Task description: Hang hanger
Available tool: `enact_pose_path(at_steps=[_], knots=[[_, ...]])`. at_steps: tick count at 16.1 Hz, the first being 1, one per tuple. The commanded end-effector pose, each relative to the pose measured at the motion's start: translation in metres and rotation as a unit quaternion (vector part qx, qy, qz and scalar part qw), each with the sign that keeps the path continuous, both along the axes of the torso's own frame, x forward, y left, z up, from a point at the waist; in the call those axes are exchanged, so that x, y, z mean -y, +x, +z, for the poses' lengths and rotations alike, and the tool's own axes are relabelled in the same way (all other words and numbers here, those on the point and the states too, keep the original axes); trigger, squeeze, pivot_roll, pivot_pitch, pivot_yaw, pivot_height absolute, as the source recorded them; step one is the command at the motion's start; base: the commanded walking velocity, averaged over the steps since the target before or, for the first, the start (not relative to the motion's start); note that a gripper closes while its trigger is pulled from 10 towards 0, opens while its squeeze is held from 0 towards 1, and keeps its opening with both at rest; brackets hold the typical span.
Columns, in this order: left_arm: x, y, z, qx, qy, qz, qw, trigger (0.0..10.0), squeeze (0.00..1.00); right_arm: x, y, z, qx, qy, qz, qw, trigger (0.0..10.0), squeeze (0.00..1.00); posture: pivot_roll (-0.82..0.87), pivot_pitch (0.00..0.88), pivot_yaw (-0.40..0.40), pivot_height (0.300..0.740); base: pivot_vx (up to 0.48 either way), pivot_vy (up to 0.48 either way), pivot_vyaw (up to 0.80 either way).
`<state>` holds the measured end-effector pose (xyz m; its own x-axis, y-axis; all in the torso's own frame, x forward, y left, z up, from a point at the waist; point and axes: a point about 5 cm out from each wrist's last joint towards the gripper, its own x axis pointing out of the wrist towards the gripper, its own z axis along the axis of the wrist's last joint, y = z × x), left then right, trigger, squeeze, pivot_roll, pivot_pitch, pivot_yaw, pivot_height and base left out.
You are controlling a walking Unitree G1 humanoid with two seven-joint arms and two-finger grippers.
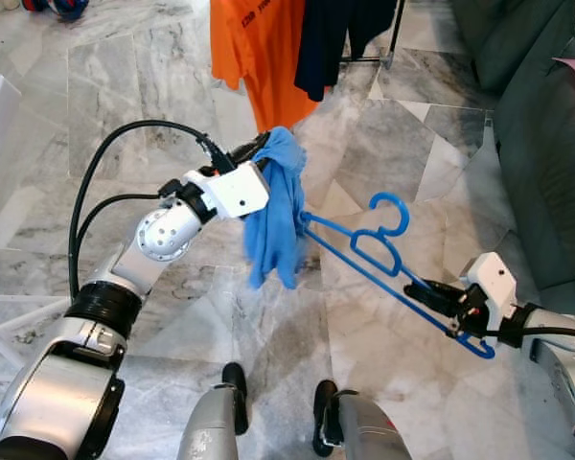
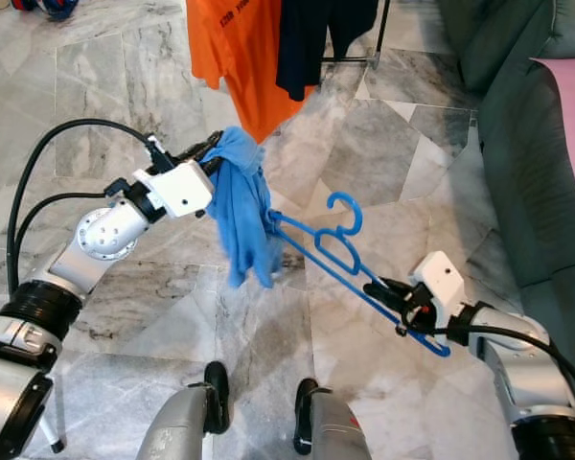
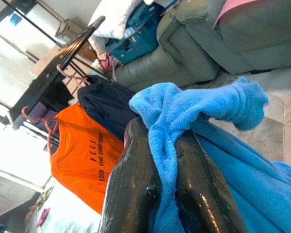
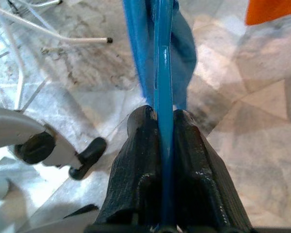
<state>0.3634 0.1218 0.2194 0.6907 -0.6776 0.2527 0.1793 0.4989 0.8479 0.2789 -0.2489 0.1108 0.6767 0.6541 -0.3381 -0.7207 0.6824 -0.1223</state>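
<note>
A blue plastic hanger (image 1: 383, 259) lies slanted in the air in front of me, hook up. My right gripper (image 1: 439, 299) is shut on its lower arm near the right end; the right wrist view has the blue bar (image 4: 163, 97) squeezed between the two black fingers (image 4: 136, 165). A blue cloth garment (image 1: 276, 206) hangs bunched from my left gripper, at the hanger's far end. My left gripper (image 1: 254, 153) is shut on the top of that cloth; the left wrist view has a fold of blue fabric (image 3: 184, 121) pinched between the fingers (image 3: 136, 174).
An orange T-shirt (image 1: 259, 48) and a dark navy garment (image 1: 331, 38) hang on a rack (image 3: 63, 58) straight ahead. A grey-green sofa (image 1: 541, 125) fills the right side. The floor is grey marble (image 1: 125, 86). My feet (image 1: 235, 383) are below.
</note>
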Motion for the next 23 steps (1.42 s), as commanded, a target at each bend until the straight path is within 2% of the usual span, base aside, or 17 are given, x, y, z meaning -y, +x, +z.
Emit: enact_pose_path(at_steps=[1, 10, 14, 17, 23], knots=[[-0.002, 0.000, 0.006, 0.017, 0.007, -0.005, 1.000, 10.0, 0.00, 0.000, -0.008, -0.005, -0.023, -0.002, 0.018, 1.000, 10.0, 0.00, 0.04, 0.353, 0.010, 0.740, 0.000, 0.000, 0.00], [-0.010, 0.003, 0.012, 0.028, 0.005, 0.005, 1.000, 10.0, 0.00, 0.000, -0.021, -0.010, -0.060, -0.011, 0.036, 0.997, 10.0, 0.00, 0.04, 0.359, 0.021, 0.740, 0.000, 0.000, 0.00], [-0.009, 0.001, 0.008, 0.020, 0.006, 0.000, 1.000, 10.0, 0.00, -0.009, -0.028, -0.014, -0.085, -0.007, 0.069, 0.994, 10.0, 0.00, 0.05, 0.363, 0.024, 0.740, 0.000, 0.000, 0.00], [-0.006, -0.001, 0.002, 0.009, 0.009, -0.012, 1.000, 10.0, 0.00, -0.015, -0.012, -0.001, -0.031, 0.009, 0.045, 0.998, 10.0, 0.00, 0.05, 0.365, 0.030, 0.740, 0.000, 0.000, 0.00], [-0.003, -0.002, -0.006, -0.005, 0.009, -0.017, 1.000, 10.0, 0.00, -0.025, 0.001, 0.011, 0.008, 0.023, 0.044, 0.999, 10.0, 0.00, 0.05, 0.361, 0.030, 0.740, 0.000, 0.000, 0.00]])
